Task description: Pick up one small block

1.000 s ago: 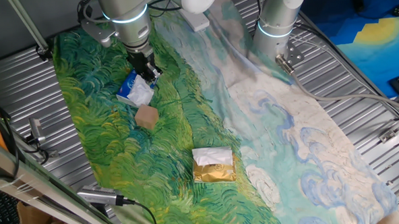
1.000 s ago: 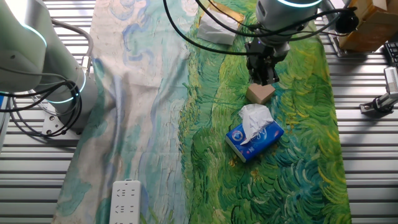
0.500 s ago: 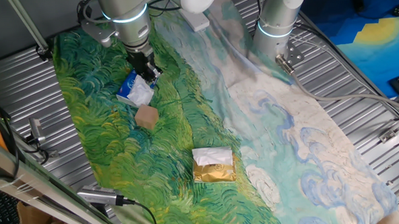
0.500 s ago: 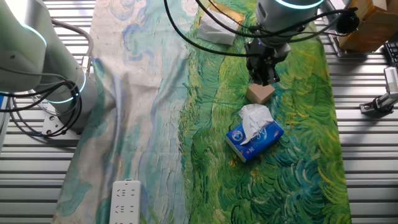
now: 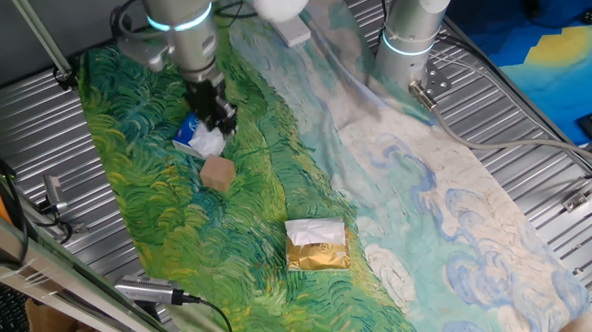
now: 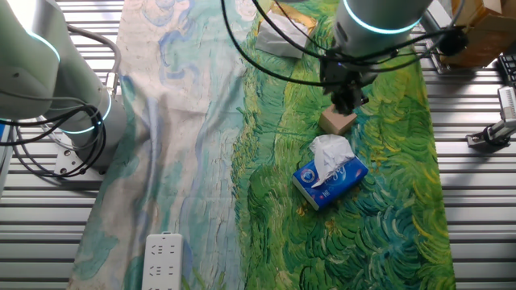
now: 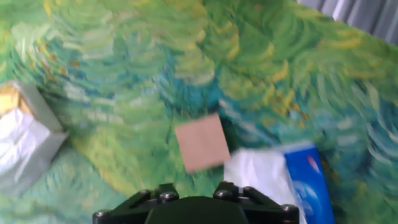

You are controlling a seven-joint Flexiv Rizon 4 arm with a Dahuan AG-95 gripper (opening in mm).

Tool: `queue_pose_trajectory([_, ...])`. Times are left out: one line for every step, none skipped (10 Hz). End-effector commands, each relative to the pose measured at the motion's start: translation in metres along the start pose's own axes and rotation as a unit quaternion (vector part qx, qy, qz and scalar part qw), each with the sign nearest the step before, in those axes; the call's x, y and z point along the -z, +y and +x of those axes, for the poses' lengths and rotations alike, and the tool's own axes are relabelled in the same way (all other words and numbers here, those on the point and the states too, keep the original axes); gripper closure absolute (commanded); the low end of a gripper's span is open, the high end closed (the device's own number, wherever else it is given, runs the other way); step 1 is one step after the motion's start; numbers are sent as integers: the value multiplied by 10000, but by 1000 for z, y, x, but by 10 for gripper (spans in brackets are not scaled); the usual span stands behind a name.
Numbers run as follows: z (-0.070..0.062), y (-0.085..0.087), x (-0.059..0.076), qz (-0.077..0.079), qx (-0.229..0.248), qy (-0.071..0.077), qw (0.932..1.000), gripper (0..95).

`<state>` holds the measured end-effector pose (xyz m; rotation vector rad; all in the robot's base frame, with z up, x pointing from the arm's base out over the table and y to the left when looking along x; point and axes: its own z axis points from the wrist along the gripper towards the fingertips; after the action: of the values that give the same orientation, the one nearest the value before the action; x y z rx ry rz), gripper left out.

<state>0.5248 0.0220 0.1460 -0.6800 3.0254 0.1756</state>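
While the hand view blurs badly, I can still pick out the small block (image 7: 203,142) as a plain tan square near the middle of the frame, lying flat on the green painted cloth (image 7: 124,56) with nothing touching its top. To its lower right the white tissue of the blue-and-white packet (image 7: 292,180) comes right up beside it, and at the left edge sits the gold-and-white foil packet (image 7: 22,140), well apart from the block. From one fixed view I see the gripper (image 5: 217,121) hanging upper left of centre, over the blue-and-white packet (image 5: 200,138), with the small block (image 5: 217,173) just below it in the frame and apart from the fingers. The foil packet (image 5: 316,244) lies lower centre, well away. From the other fixed view the gripper (image 6: 347,101) sits right above the small block (image 6: 338,121) in the upper right of the frame, close to it, though I cannot tell whether it touches; the packet (image 6: 330,171) is just below the block. I cannot tell how far the fingers are spread: they are dark and small in both fixed views and hidden in the hand view. Nothing shows between them. A white power strip (image 6: 162,259) lies at the lower left on the pale part of the cloth.
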Motion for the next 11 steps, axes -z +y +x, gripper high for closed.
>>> queue_pose_trajectory([-5, -3, -8, 86, 16, 51, 9999, 0])
queue_pose_trajectory([-11, -7, -17, 96, 105, 59, 9999, 0])
queue_pose_trajectory([-21, -13, -32, 75, 216, 95, 9997, 0])
queue_pose_trajectory([-25, -15, -39, 64, 258, 90, 9996, 0])
queue_pose_trajectory([-34, -18, -53, 37, 312, 88, 9995, 0])
queue_pose_trajectory([-39, -18, -60, 3, 305, 139, 9994, 0])
queue_pose_trajectory([-42, -14, -67, -5, 276, 194, 9994, 0])
queue_pose_trajectory([-43, -10, -73, -9, 294, 212, 9993, 0])
queue_pose_trajectory([-42, -7, -75, -5, 347, 244, 9991, 0])
queue_pose_trajectory([-40, -5, -79, -5, 381, 243, 9990, 0])
queue_pose_trajectory([-38, -4, -83, -2, 401, 234, 9989, 0])
